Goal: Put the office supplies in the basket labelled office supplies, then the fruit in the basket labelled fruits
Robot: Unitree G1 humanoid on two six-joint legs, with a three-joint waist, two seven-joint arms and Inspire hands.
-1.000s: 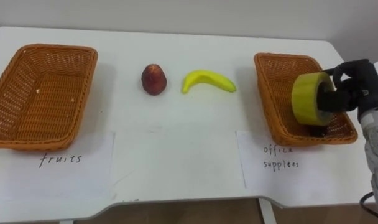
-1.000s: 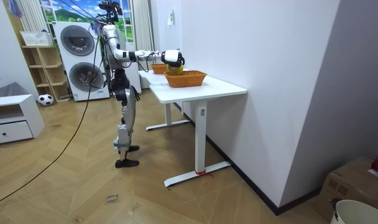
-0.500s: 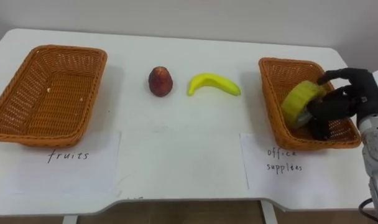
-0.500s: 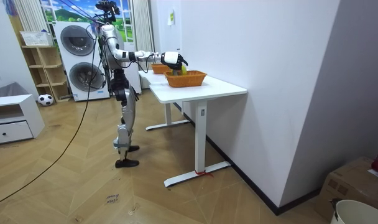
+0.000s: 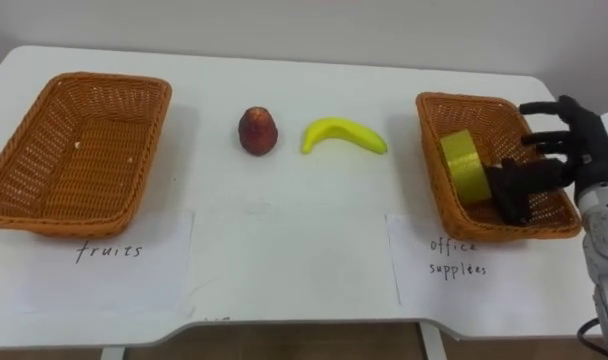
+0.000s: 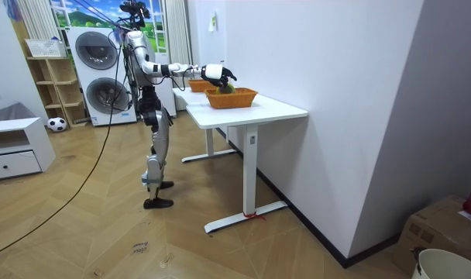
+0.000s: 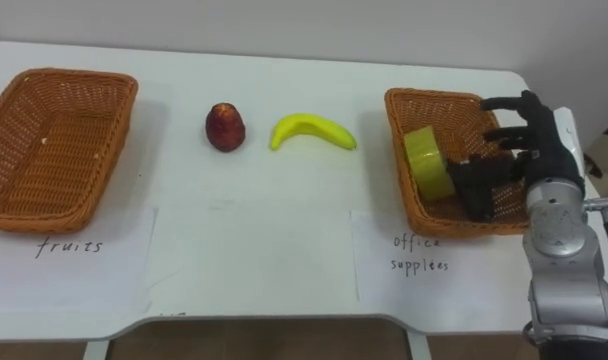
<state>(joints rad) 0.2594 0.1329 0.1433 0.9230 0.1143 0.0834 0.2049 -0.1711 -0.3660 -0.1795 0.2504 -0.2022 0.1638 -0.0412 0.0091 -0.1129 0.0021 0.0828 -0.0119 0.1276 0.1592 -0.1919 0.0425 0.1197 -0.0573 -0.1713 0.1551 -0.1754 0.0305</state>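
Hovering over the right-hand woven wicker basket (image 5: 454, 115), the robot's right hand (image 5: 572, 140) has its dark fingers spread and straight, gripping nothing. They reach toward nine o'clock, and the forearm comes in from five o'clock. At the hand's nine o'clock a yellow roll of tape (image 5: 462, 167) stands tilted on edge inside that basket, near its left wall and just beside the thumb; whether they touch I cannot tell. At the basket's six o'clock lies a white paper sheet (image 5: 454, 285) handwritten "office supplees". On the white table (image 5: 284, 80), toward the basket's ten o'clock, lies a yellow banana (image 5: 344, 135), with a dark red round fruit (image 5: 258, 130) at its nine o'clock. Farther toward nine o'clock sits a second wicker basket (image 5: 84, 150), and the sheet (image 5: 44, 275) at its six o'clock reads "fruits". In the room view the robot stands upright at the table's edge, right arm stretched level.
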